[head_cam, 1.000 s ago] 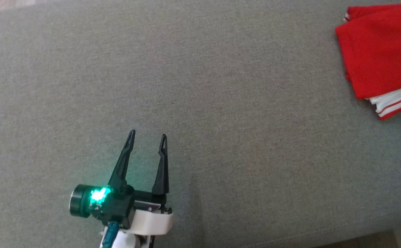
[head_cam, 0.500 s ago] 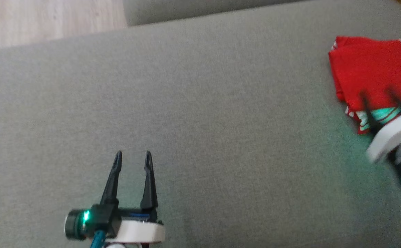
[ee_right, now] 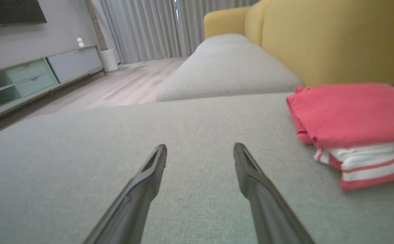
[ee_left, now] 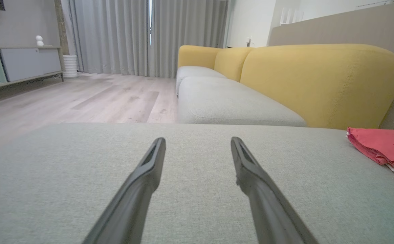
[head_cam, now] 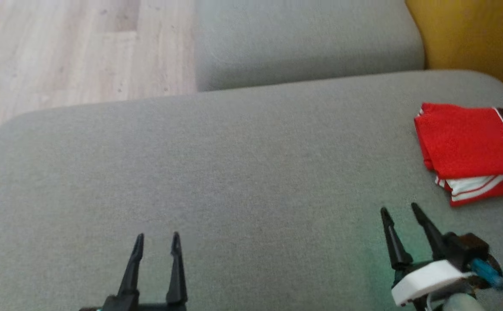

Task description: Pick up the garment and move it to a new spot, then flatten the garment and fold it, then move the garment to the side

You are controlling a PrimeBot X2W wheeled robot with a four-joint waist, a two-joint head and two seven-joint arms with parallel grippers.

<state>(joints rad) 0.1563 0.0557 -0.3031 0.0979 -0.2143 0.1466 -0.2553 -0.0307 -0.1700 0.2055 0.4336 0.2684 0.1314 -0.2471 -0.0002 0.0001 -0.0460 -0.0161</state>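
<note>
Both grippers empty, jaws spread wide: left gripper [head_cam: 157,236] at the seat cushion's [head_cam: 234,172] near edge, right gripper [head_cam: 399,208] near the garment [head_cam: 472,142] but apart from it (probably parked clear so the fold isn't disturbed). Garment lies at the cushion's right edge: red jersey, folded compact, white striped trim underneath, dark lettering.

Grey sofa cushion [head_cam: 234,172] broad, flat. Folded red garment [head_cam: 472,142] with white-striped trim lies directly on it at right edge, nearer far right corner.
</note>
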